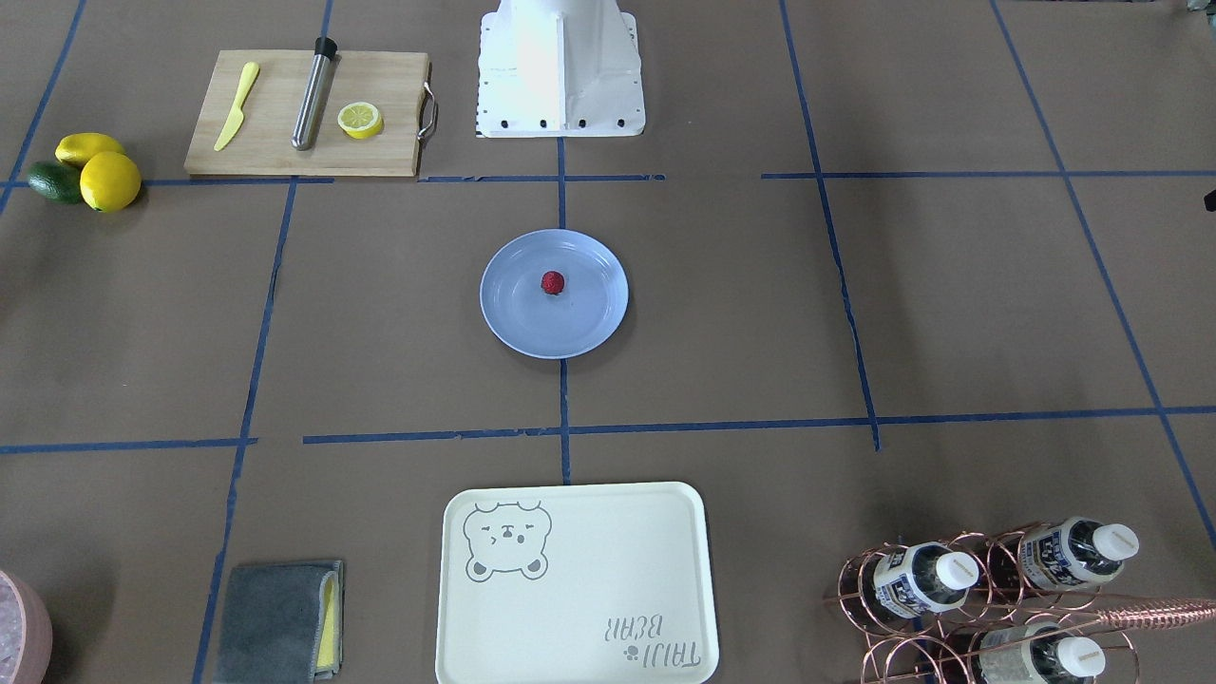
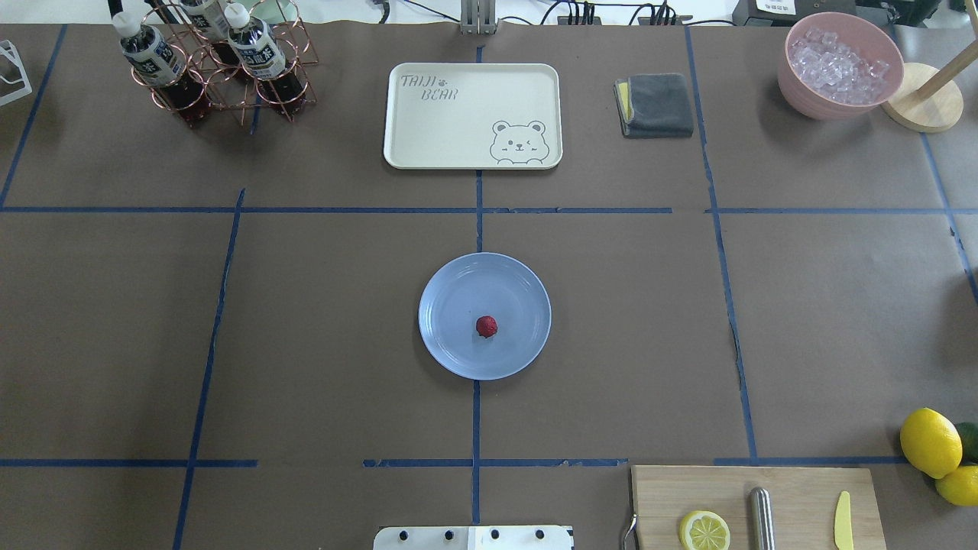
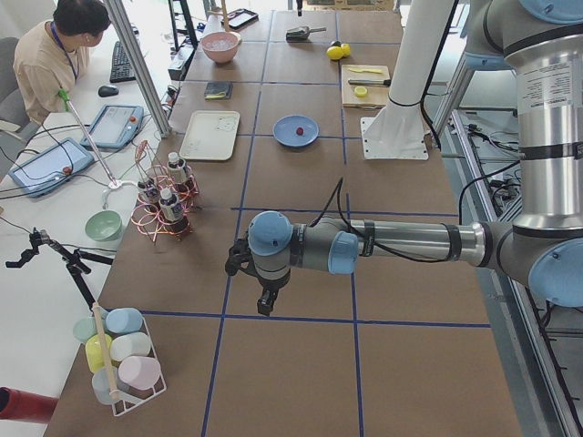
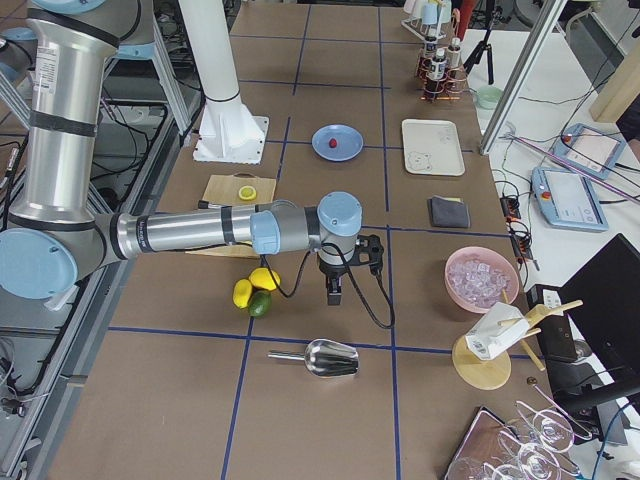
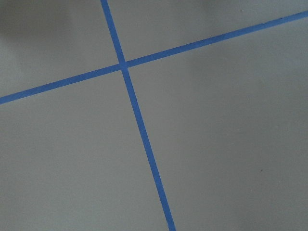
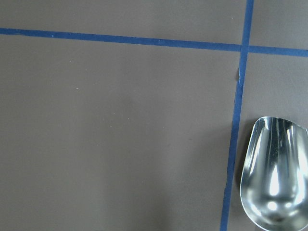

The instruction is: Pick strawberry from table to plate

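Observation:
The strawberry (image 1: pixel 553 282) (image 2: pixel 486 326) lies inside the pale blue plate (image 1: pixel 518 328) (image 2: pixel 458 283), a little off its middle, on the taped table (image 2: pixel 321 328). Neither gripper is near it. My left gripper (image 3: pixel 263 306) hangs over bare table far off at the left end, seen only from the side, and I cannot tell whether it is open or shut. My right gripper (image 4: pixel 333 294) points down at the right end near the lemons (image 4: pixel 254 285); its state cannot be told either. Both wrist views show table, the right one also a metal scoop, no fingers.
A cream bear tray (image 2: pixel 472 114) and folded grey cloth (image 2: pixel 655 105) lie beyond the plate. A copper bottle rack (image 2: pixel 214 65) stands far left, a pink ice bowl (image 2: pixel 839 65) far right. A cutting board (image 2: pixel 756 508) holds a lemon half. A metal scoop (image 6: pixel 274 178) lies under the right wrist.

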